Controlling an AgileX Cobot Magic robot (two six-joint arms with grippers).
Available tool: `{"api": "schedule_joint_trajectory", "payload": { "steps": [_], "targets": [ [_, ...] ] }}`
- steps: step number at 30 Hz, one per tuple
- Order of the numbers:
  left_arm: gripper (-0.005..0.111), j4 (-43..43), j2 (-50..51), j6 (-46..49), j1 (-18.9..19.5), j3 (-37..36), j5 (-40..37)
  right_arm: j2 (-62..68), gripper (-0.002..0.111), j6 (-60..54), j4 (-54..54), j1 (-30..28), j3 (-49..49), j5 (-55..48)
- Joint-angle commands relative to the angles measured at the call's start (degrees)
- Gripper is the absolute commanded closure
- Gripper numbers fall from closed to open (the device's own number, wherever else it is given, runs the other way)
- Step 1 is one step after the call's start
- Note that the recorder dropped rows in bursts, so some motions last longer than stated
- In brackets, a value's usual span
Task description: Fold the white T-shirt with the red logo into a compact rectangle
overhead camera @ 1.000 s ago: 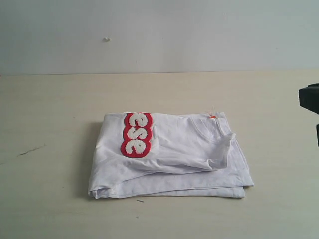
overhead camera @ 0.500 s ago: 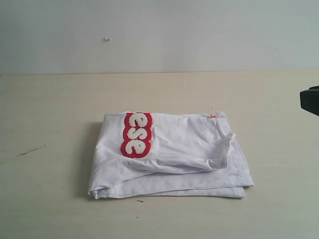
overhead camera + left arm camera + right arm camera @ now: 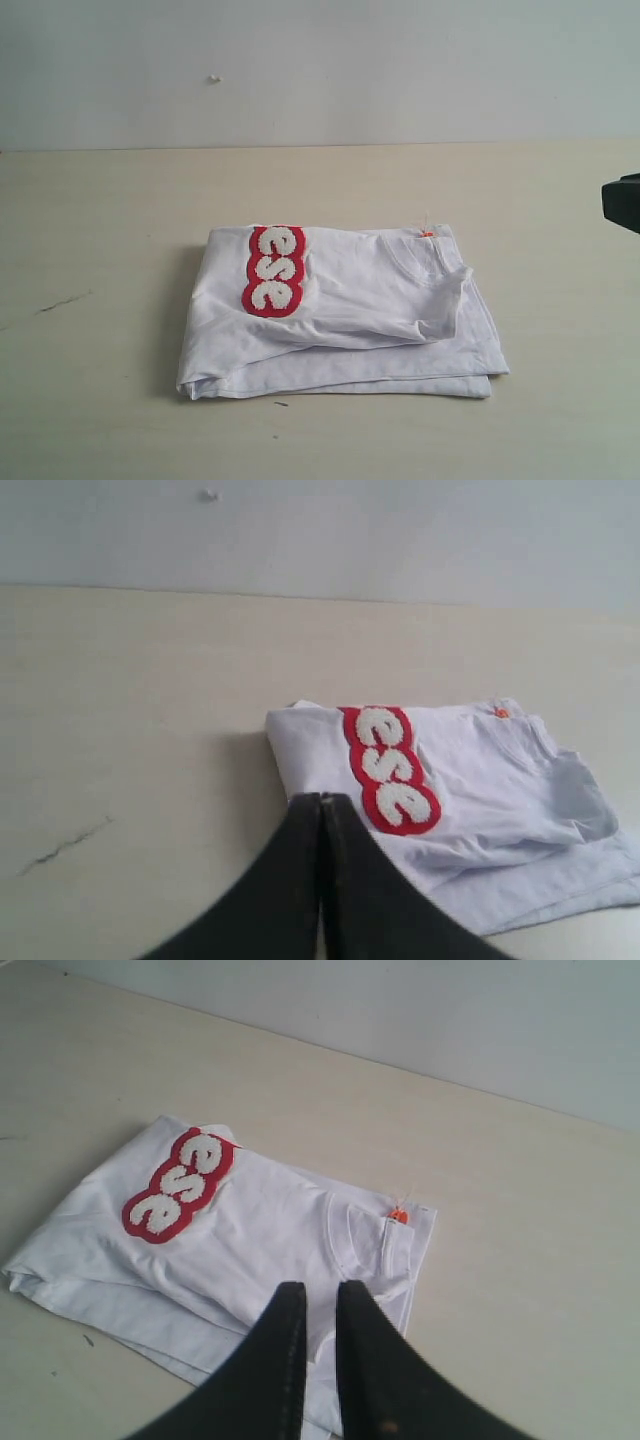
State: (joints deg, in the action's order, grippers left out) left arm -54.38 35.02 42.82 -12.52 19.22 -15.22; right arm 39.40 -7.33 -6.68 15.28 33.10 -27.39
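Dark scratch (image 3: 62,300) on the left of the worktop (image 3: 120,200). Left tool (image 3: 320,802): fingers pressed together, nothing in it, pointing towards the logo end of the shirt; it does not show in the exterior view. White T-shirt (image 3: 350,320) lies mid-worktop, folded into a rough rectangle, layers stepped at the near edge. Red logo (image 3: 272,270) is on top at its left end, with only the letters "ese" showing. Collar (image 3: 425,262) and orange tag (image 3: 427,233) are at the far right corner; a loose fold bulges beside them. Right tool (image 3: 318,1290): narrow gap, nothing between the fingers, pointing at the collar end. Exterior view shows only a dark bit of the right arm (image 3: 622,200) at the right edge, well apart from the shirt.
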Motion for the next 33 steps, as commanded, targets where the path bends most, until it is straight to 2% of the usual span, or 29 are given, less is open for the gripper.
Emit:
{"api": "schedule_joint_trajectory", "payload": {
  "steps": [1,2,4,11,15,18,23,25,29,33],
  "targets": [
    [0.107,0.17,-4.41,1.25,4.81,-0.92,0.48,-0.23,0.095,0.06,-0.20,-0.01,-0.29,0.11],
    [0.107,0.17,-6.26,1.28,6.97,-1.55,0.48,-0.23,0.095,-0.05,-0.20,-0.01,-0.29,0.11],
    [0.107,0.17,-7.47,2.87,8.08,-2.95,2.57,-0.23,0.095,-0.05,-0.20,-0.01,-0.29,0.11],
    [0.107,-3.76,-7.91,3.09,8.08,-4.34,8.86,-0.23,0.095,-0.05,-0.20,-0.01,-0.29,0.11],
    [0.107,-2.01,-10.81,0.60,8.23,-7.86,12.57,-0.23,0.095,-0.05,-0.20,-0.01,-0.29,0.22],
    [0.107,6.25,-17.14,-8.28,11.03,-11.16,12.69,-0.23,0.095,-0.05,-0.35,-0.01,-0.18,0.36],
    [0.107,7.75,-26.95,-10.09,17.97,-12.66,9.31,-0.23,0.095,-0.05,-0.35,-0.01,-0.18,0.36],
    [0.107,14.28,-29.40,-14.32,20.86,-12.66,6.70,-0.23,0.095,-0.05,-0.35,-0.01,-0.18,0.36],
    [0.107,30.34,-31.33,-30.10,24.68,-12.66,1.69,-0.23,0.095,0.05,-0.35,-0.01,-0.18,0.36],
    [0.107,36.45,-32.54,-31.09,25.77,-13.05,-3.02,-0.23,0.095,-0.06,-0.35,-0.01,-0.18,0.36]
  ]
}}
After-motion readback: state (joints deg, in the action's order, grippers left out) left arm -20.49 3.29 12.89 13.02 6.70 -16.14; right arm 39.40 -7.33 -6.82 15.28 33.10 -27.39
